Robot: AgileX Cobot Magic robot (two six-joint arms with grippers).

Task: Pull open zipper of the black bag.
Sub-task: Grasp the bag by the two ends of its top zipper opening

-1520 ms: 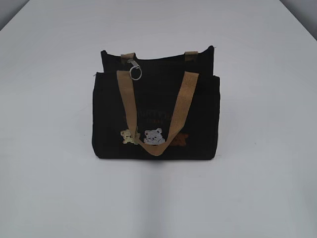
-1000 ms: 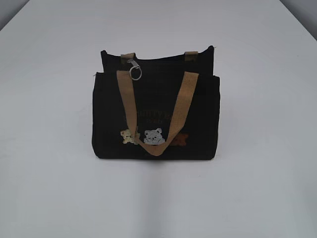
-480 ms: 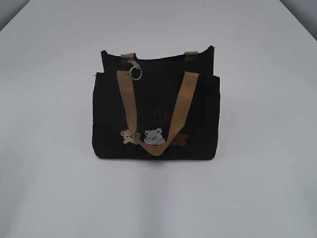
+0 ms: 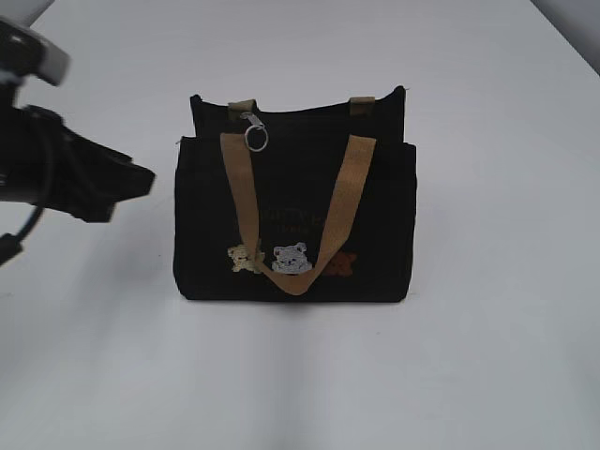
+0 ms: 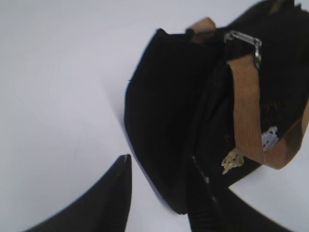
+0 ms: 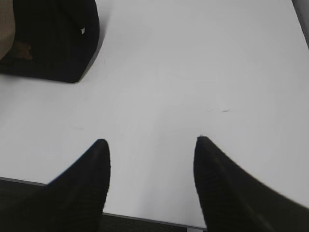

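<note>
The black bag [image 4: 291, 225] stands upright mid-table, its tan handle hanging down the front over the bear patches. The zipper runs along its top edge, and the silver pull tab and ring [image 4: 255, 131] sit near the left end. My left gripper [image 4: 141, 180] hovers just left of the bag's left side, apart from it. In the left wrist view the left gripper [image 5: 159, 162] is open and holds nothing, with the bag [image 5: 164, 106] and the pull tab [image 5: 244, 41] ahead. My right gripper [image 6: 152, 142] is open over bare table, and the bag's corner [image 6: 53, 38] is at upper left.
The white table [image 4: 487, 356] spreads round the bag on all sides. Its front edge [image 6: 145, 217] runs just under the right gripper's fingers. The right arm does not show in the exterior view.
The left arm has come into the exterior view from the left and now reaches toward the bag's left side. The bag and its pull tab have not moved.
</note>
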